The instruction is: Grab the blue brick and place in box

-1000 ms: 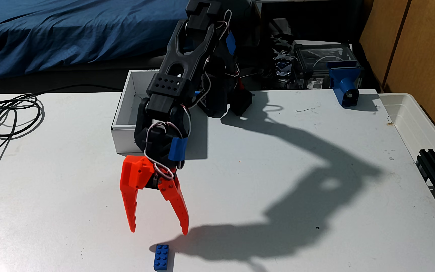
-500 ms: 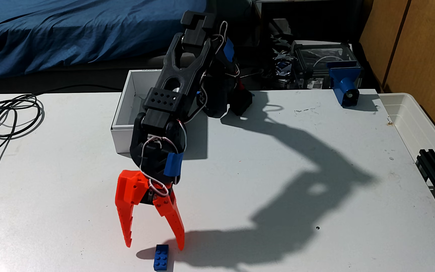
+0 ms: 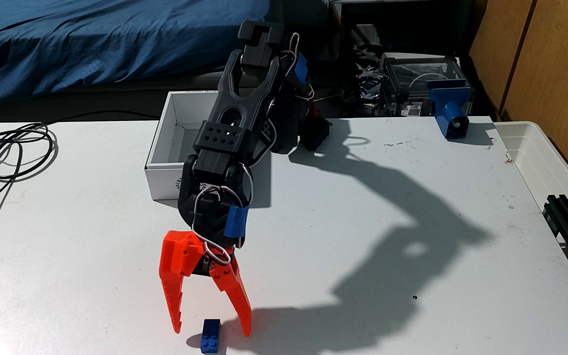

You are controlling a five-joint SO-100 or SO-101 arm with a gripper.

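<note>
The blue brick (image 3: pixel 210 336) lies studs-up on the white table (image 3: pixel 344 239) at the bottom edge of the fixed view, partly in shadow. My gripper (image 3: pixel 212 332) has orange fingers and hangs open over it, one fingertip to the brick's left and one to its right, neither touching it. The black arm, wrapped with blue tape, reaches forward from the back. Behind it stands the box (image 3: pixel 164 177), white with an open top and a black emblem on its front wall; the arm hides much of it.
A coiled dark cable (image 3: pixel 19 150) lies at the table's left. A blue device with a round lens (image 3: pixel 450 112) sits at the back right. A translucent tub (image 3: pixel 549 160) borders the right edge. The arm's shadow crosses the table's right half.
The gripper has come down toward the brick, shifted slightly right, and now straddles it with its fingers still spread. The brick has not moved.
</note>
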